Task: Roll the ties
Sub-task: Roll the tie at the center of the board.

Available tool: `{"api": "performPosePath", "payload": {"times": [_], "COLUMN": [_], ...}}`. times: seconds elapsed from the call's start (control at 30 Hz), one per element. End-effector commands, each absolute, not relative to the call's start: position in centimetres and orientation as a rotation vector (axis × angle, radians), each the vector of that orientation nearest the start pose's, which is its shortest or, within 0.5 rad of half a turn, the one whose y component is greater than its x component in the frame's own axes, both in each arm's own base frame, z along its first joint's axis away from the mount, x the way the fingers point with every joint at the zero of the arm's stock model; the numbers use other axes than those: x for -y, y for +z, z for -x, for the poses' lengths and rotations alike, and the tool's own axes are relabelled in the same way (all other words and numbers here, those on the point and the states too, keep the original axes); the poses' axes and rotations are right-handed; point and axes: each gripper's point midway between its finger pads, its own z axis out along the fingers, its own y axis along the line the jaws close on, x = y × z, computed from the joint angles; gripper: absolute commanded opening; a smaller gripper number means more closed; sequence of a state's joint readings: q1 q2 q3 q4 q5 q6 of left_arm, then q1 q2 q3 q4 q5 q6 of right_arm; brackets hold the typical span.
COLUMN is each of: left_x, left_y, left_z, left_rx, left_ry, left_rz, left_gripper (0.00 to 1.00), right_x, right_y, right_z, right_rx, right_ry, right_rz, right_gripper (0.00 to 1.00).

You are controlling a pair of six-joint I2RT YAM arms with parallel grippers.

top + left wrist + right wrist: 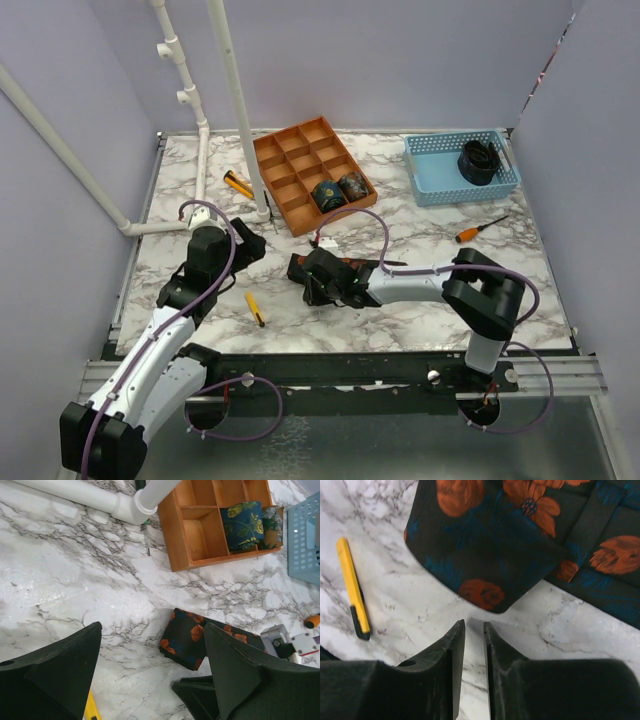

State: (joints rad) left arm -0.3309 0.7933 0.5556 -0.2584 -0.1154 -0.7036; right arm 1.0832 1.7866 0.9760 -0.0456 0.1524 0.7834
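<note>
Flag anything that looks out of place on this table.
Two ties sit rolled in the wooden tray, but one orange-flowered tie lies loose and folded on the marble. A yellow utility knife and an orange-handled screwdriver lie stray.

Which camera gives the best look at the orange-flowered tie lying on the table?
Right wrist: the tie fills the frame, pattern sharp. Left wrist shows its folded end, smaller; top view shows only a sliver.

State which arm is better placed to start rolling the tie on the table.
Right. Its jaws, nearly shut, hover at the folded end of the tie; the left jaws, open, sit farther back.
</note>
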Motion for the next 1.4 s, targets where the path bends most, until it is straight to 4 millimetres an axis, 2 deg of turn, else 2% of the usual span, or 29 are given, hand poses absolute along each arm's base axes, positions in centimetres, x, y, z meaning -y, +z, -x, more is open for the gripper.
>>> {"api": "performPosePath", "payload": {"times": [0.0,0.37,0.57,0.7,0.97,1.07,1.13,1.27,1.37], "left_x": [8.2,8.4,8.8,8.9,9.2,9.2,9.3,9.5,9.5], "left_y": [13.9,12.7,12.4,12.1,11.7,11.6,11.5,11.3,11.3], "left_z": [-26.6,-26.6,-26.5,-26.6,-26.6,-26.6,-26.6,-26.6,-26.6], "left_rx": [-2.074,-2.118,-2.131,-2.136,-2.152,-2.152,-2.156,-2.162,-2.159], "left_ry": [-0.408,-0.391,-0.407,-0.410,-0.420,-0.422,-0.427,-0.434,-0.441], "left_rz": [0.519,0.478,0.469,0.467,0.460,0.460,0.456,0.455,0.455], "left_gripper": [0.85,0.86,0.86,0.86,0.86,0.86,0.86,0.86,0.86], "right_x": [-38.5,-37.5,-35.1,-33.9,-34.2,-34.0,-34.3,-35.5,-36.5], "right_y": [1.6,-0.8,-1.8,-1.8,-2.1,-2.1,-1.5,0.2,0.7], "right_z": [-22.1,-23.9,-25.3,-26.1,-27.5,-27.3,-27.1,-25.5,-24.8], "right_rx": [-2.473,-2.453,-2.454,-2.444,-2.430,-2.432,-2.422,-2.400,-2.390], "right_ry": [0.546,0.386,0.322,0.311,0.334,0.347,0.386,0.510,0.546], "right_rz": [0.193,0.257,0.241,0.250,0.274,0.279,0.278,0.275,0.275], "right_gripper": [0.26,0.26,0.26,0.26,0.27,0.27,0.27,0.27,0.26]}}
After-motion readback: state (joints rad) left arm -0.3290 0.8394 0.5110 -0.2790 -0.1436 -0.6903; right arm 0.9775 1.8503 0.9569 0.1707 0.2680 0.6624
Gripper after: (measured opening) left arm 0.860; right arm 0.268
